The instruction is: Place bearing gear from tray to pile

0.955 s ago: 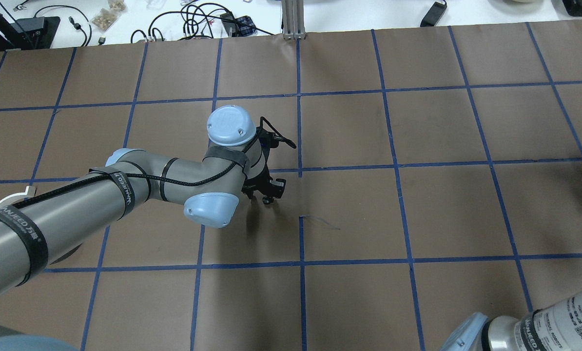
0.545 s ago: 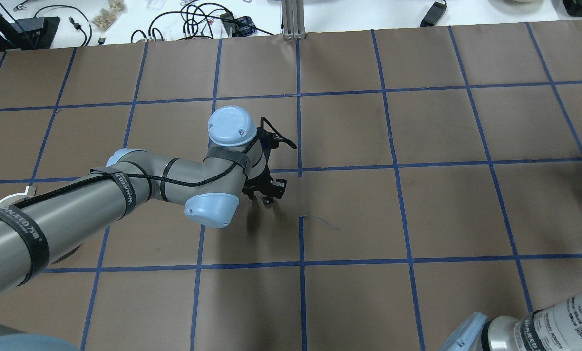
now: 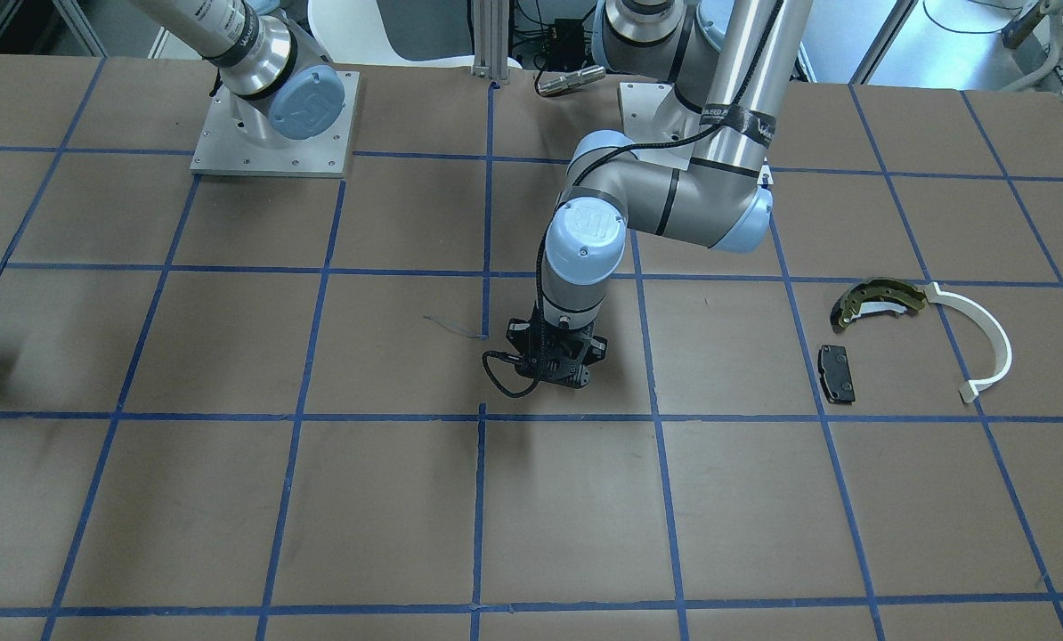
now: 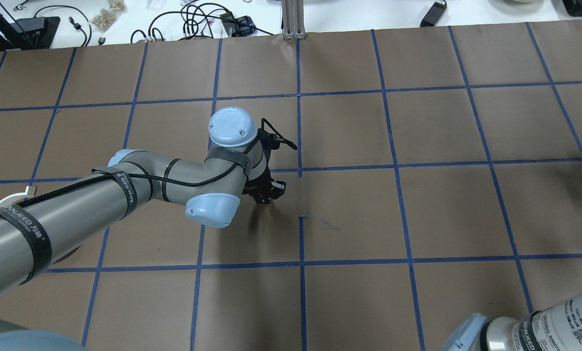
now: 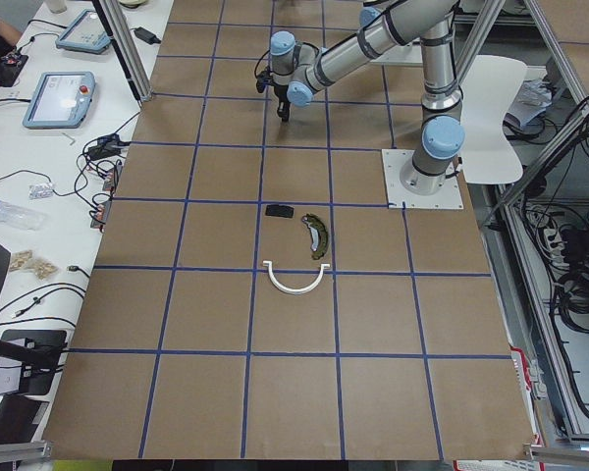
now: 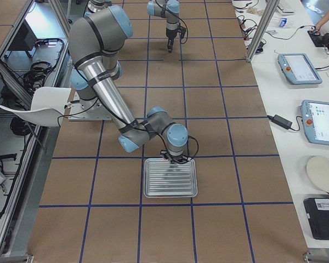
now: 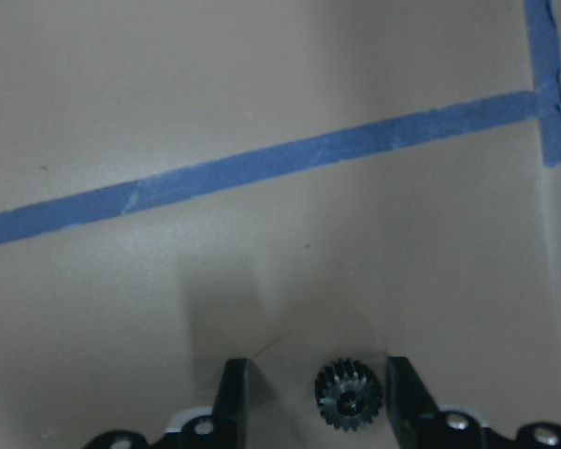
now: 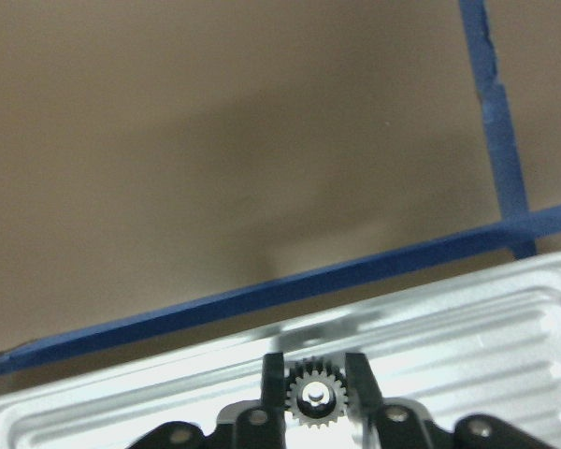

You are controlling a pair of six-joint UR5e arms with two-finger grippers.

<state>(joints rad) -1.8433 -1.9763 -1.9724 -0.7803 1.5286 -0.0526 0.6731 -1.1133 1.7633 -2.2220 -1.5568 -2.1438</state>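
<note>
right gripper [image 8: 315, 365] is at the tray [image 6: 175, 186], low over its ribbed silver floor. it sits just inside the tray rim that faces the middle of the bench [image 3: 229, 499]. jaws closed on the bearing gear [image 8: 315, 398], a small pale toothed wheel pinched by its teeth, bore facing the wrist camera. cannot tell whether the gear rests on the tray floor or hangs just clear of it. a blue tape line runs just outside that same tray rim.

left gripper [image 7: 316, 365] is well apart from the tray, near mid-bench, between the tray and the pile, pointing straight down. jaws open, spread wider than the dark gear [image 7: 349, 396] between them. that gear lies flat on the brown paper, nearer one tip, with a clear gap to the other. cannot tell if it touches the near tip.

the pile lies at the bench end farthest from the tray, well apart from both arms:
- black pad [image 3: 837, 373], the piece nearest the tray, lying alone.
- olive-gold brake shoe [image 3: 879, 298], a little farther from the tray.
- white arc [image 3: 1005, 352], farthest from the tray, one end just beside the shoe; contact unclear.
</note>
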